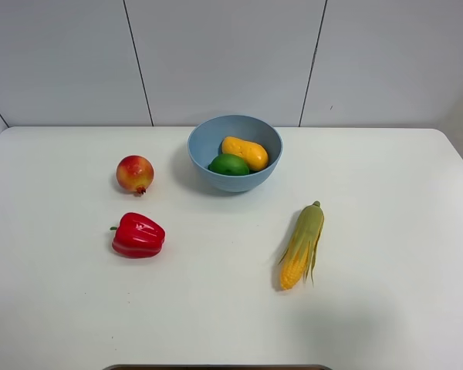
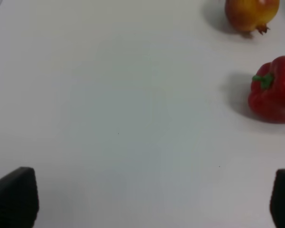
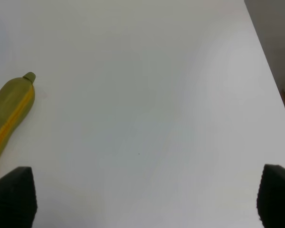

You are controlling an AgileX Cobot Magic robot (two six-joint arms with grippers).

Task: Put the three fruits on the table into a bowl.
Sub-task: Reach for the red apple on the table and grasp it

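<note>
Two of three fruits home: the mango (image 1: 245,152) and the lime (image 1: 228,164) lie touching inside the blue bowl (image 1: 208,137) at the far middle of the white table (image 1: 386,308). The pomegranate (image 1: 135,174) sits on the table, apart from the bowl on its left-arm side.

From my station, the left claw (image 2: 147,202) hangs above bare table, its jaws spread wide with nothing between them. The pomegranate lies ahead of it and off toward the robot's right. It is beyond the red bell pepper (image 2: 274,89), which stands nearer the claw on the same side, with a strip of table between the two. The fruit is round, so I see no long axis to line up on. Its small calyx points back toward the claw's end of the table.

The right claw (image 3: 145,199) is likewise spread wide and empty. Only the corn cob (image 3: 9,111) is in its sight, off toward the robot's left, and the pomegranate does not show in its view. Neither arm shows in the high view.

I judge the left arm the nearer one, and the last pickup its job. It should reach forward and inward, pass the pepper without nudging it, and then carry the fruit on to the bowl, which is further toward the robot's right.
</note>
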